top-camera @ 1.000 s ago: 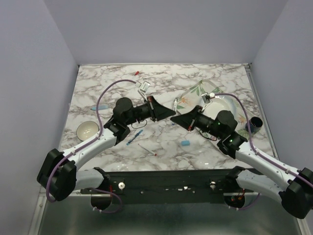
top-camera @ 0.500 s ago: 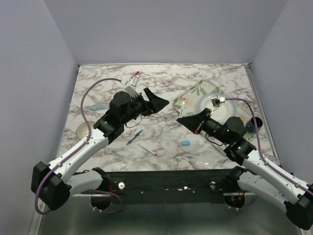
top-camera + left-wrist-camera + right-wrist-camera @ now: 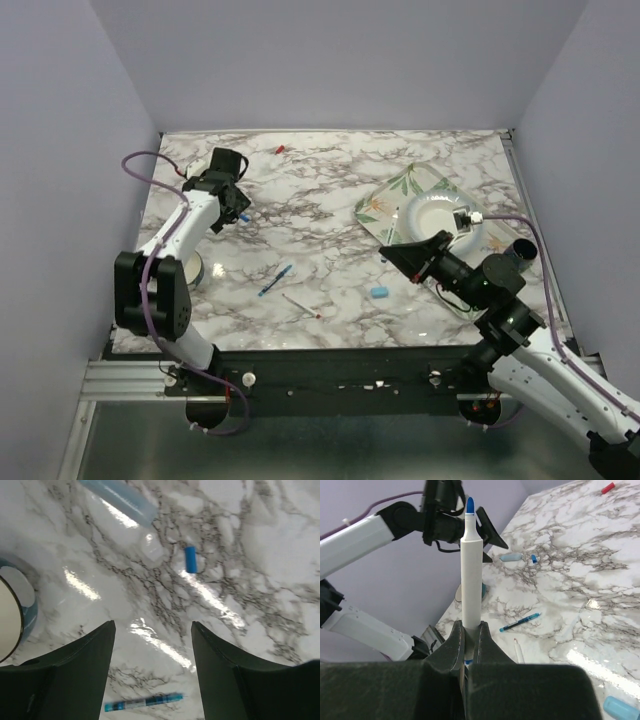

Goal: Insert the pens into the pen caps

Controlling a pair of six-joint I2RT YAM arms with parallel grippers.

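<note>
My right gripper [image 3: 471,627] is shut on a white pen [image 3: 471,565], which stands upright with its blue tip uncovered; in the top view this gripper [image 3: 392,250] hovers left of the tray. My left gripper [image 3: 152,625] is open and holds nothing, high over the table's left side [image 3: 238,205]. Beyond its fingers lie a small blue pen cap [image 3: 190,559] and a light blue cap [image 3: 120,497]. A blue pen [image 3: 275,280] and a white pen with a red tip [image 3: 300,304] lie mid-table. Another light blue cap [image 3: 379,292] lies near them, and a red cap [image 3: 280,149] lies at the back.
A floral tray [image 3: 392,185] with a white plate [image 3: 432,205] sits at the right, a dark cup [image 3: 522,250] beside it. A bowl [image 3: 182,268] stands at the left edge, partly under the left arm. Purple walls close in three sides.
The left gripper opened and its arm swung from mid-table to the far left. The right gripper drew back toward the near right, still holding the white pen.
</note>
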